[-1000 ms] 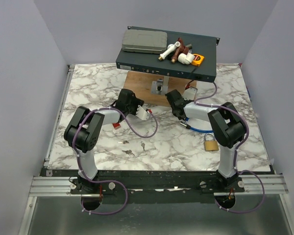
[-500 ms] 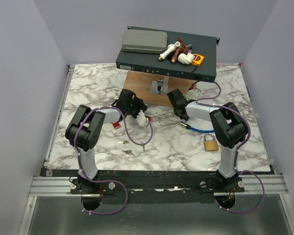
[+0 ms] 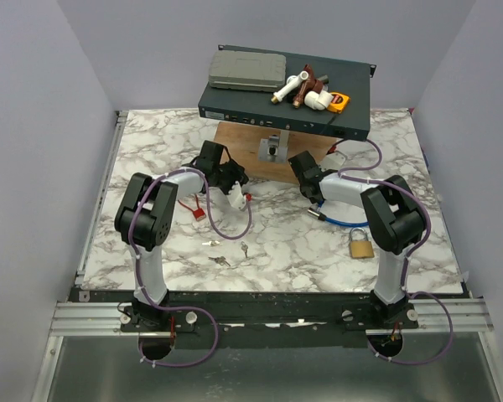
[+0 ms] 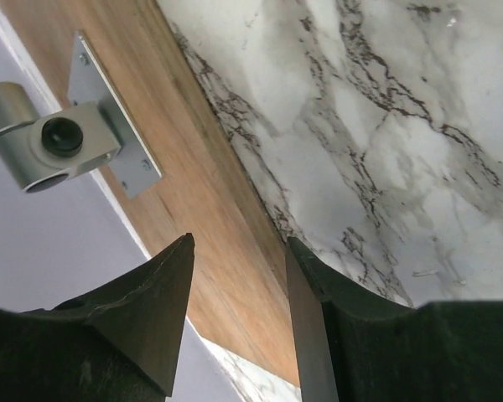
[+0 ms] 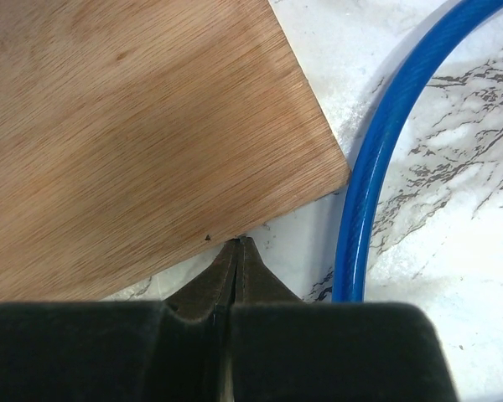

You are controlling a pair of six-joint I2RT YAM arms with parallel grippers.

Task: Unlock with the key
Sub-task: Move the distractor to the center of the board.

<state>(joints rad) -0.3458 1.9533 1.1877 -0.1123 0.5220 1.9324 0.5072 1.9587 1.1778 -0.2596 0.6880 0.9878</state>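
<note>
- Left gripper (image 4: pixel 239 243): its two dark fingers (image 4: pixel 151 310) stand apart with nothing between them, over the edge where the wooden board (image 4: pixel 210 193) meets the marble table (image 4: pixel 377 126).
- Ahead of this gripper and toward the right arm, a silver cylinder lock (image 4: pixel 59 142) sits on a metal plate (image 4: pixel 121 134) fixed to the board.
- Right gripper (image 5: pixel 237 251): fingers pressed together, nothing visible between them, the tip just off the board's corner.
- A blue cable (image 5: pixel 386 142) curves just to the right of this gripper.
- Small keys (image 3: pixel 244 249) lie on the marble well behind both grippers, toward the arm bases.
- A brass padlock (image 3: pixel 361 246) lies behind the right gripper, beside that arm.
</note>
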